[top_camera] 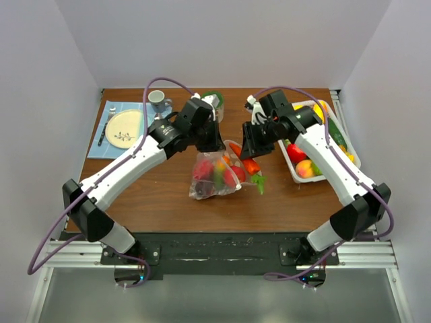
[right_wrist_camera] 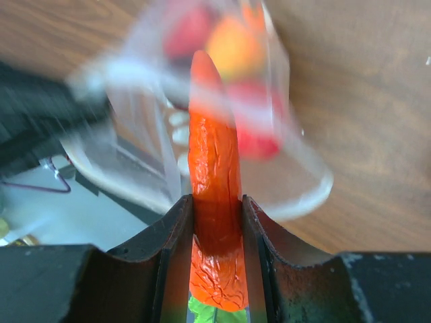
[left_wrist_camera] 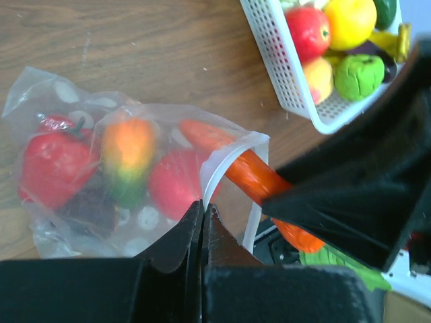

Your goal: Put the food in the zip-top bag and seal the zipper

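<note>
The zip-top bag [top_camera: 214,176] lies nearest, at the middle of the table [top_camera: 148,192], mouth toward the far right. The left wrist view shows 4 pieces inside it: a red fruit [left_wrist_camera: 50,165] with a green stalk, an orange-to-green fruit [left_wrist_camera: 128,165], a second red piece [left_wrist_camera: 174,185] and a dark piece [left_wrist_camera: 91,208]. The overhead view shows these only as a mixed cluster.

Just beyond, the left gripper [left_wrist_camera: 203,212] is pinched closed on the bag's mouth edge, where the pale zipper [left_wrist_camera: 214,168] curves up, holding the mouth agape. The right gripper [right_wrist_camera: 217,215] clamps a toy carrot [right_wrist_camera: 214,168] between both fingers. Its pointed end is through the mouth and inside the bag; its green leaves hang outside. The right wrist view shows the bag blurred, but the grip is plain there.

To the right, a white slatted basket [top_camera: 296,176] holds more food. The left wrist view picks out a red apple [left_wrist_camera: 308,30], a yellow fruit [left_wrist_camera: 349,20], a peach-coloured one [left_wrist_camera: 320,77] and a green one [left_wrist_camera: 358,75].

At the far left, seen only from overhead, a plate [top_camera: 125,128] and a fork [top_camera: 102,131] rest on a blue placemat [top_camera: 111,108], with a mug [top_camera: 159,99] just beyond.
</note>
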